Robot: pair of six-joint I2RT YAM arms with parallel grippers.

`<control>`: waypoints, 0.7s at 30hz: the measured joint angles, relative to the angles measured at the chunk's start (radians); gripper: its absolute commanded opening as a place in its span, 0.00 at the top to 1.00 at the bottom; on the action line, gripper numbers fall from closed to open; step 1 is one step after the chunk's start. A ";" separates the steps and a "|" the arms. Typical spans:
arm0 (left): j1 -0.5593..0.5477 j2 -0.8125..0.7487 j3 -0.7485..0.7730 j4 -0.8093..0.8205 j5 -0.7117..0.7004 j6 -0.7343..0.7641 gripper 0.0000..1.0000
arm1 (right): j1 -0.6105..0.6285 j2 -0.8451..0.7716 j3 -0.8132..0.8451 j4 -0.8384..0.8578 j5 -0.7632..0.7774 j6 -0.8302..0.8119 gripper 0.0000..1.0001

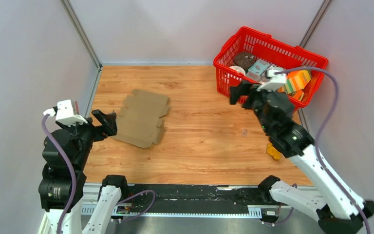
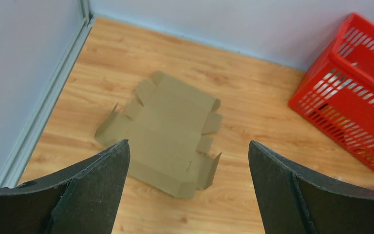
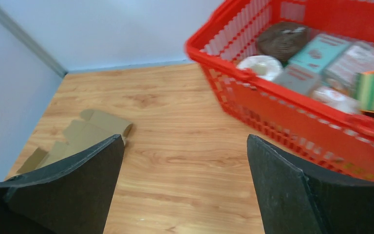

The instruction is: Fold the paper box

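A counter (image 1: 199, 141) of warm orange-brown wood-grain laminate is enclosed on three sides by plain, pale grey-lilac panels: a back wall (image 1: 195, 29), a left wall (image 1: 24, 58) and a right wall (image 1: 355, 112). The two rear corners are marked by slanting grey metal posts (image 1: 80, 31), and a pale strip (image 1: 95, 90) is seen running along the foot of the left wall where the wood is met. The space is lit softly and evenly, only faint shadows being cast on the counter, whose near edge is bounded by a dark rail (image 1: 195, 195).
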 measured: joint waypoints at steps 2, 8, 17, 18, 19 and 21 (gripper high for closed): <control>0.000 0.008 -0.023 -0.027 -0.024 -0.003 0.03 | 0.103 0.078 0.032 0.026 0.058 -0.004 0.00; 0.000 0.055 -0.132 -0.107 -0.077 -0.032 0.02 | 0.386 0.519 0.292 0.113 0.305 -0.018 0.00; 0.007 0.063 -0.397 -0.163 -0.206 -0.259 0.00 | 0.484 1.034 0.657 0.026 0.273 -0.042 0.00; 0.011 0.062 -0.425 -0.163 -0.217 -0.295 0.00 | 0.483 1.033 0.607 0.045 0.236 -0.061 0.00; 0.015 0.063 -0.459 -0.159 -0.226 -0.341 0.00 | 0.480 1.016 0.515 0.106 0.188 -0.076 0.00; 0.024 0.067 -0.529 -0.145 -0.232 -0.424 0.00 | 0.471 0.996 0.377 0.149 0.091 -0.082 0.00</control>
